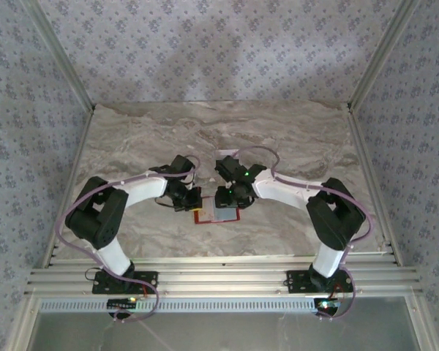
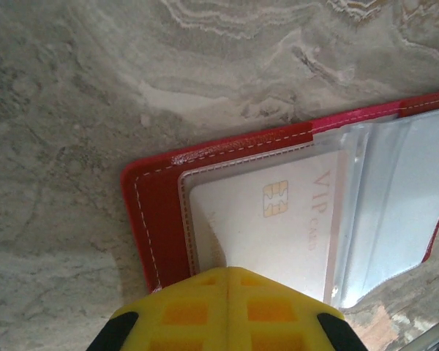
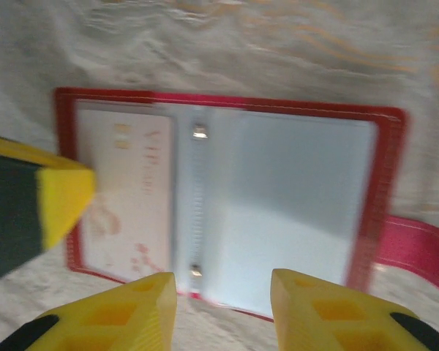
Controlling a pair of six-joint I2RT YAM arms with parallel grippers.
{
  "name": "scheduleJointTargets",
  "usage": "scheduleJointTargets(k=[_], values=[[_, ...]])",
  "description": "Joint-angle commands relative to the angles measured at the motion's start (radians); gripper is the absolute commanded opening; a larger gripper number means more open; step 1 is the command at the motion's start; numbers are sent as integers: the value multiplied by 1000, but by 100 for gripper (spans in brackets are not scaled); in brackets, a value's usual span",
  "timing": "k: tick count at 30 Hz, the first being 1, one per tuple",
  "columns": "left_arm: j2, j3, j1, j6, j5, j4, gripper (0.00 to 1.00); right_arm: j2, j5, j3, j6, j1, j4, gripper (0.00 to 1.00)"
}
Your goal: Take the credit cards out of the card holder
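Note:
The red card holder [image 1: 200, 217] lies open and flat on the marble table between the two arms. A whitish credit card [image 2: 278, 219] with a gold chip and "VIP" lettering sits under the clear sleeve of its left page [image 3: 128, 197]. My left gripper [image 2: 229, 272] is shut, with its yellow tips resting against the near edge of that card's pocket and nothing visibly between them. That same gripper's finger [image 3: 58, 197] overlaps the holder's left edge. My right gripper [image 3: 223, 292] hovers open over the near edge of the holder [image 3: 278, 102], by the spine; the right page looks pale and blank.
The holder's red snap tab [image 3: 413, 245] sticks out to the right on the table. Marble tabletop [image 1: 278, 131] stretches beyond the holder; patterned walls and metal rails [image 1: 219, 274] enclose the table.

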Motion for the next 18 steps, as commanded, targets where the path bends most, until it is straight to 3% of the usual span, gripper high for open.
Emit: scheduleJointTargets(k=[1, 8, 18], values=[[6, -10, -6, 24, -30, -25, 3, 65, -140, 19, 41, -1, 125, 39], [3, -23, -5, 26, -39, -24, 3, 147, -187, 66, 67, 7, 186, 36], [3, -24, -5, 27, -38, -25, 3, 147, -176, 38, 70, 8, 201, 32]])
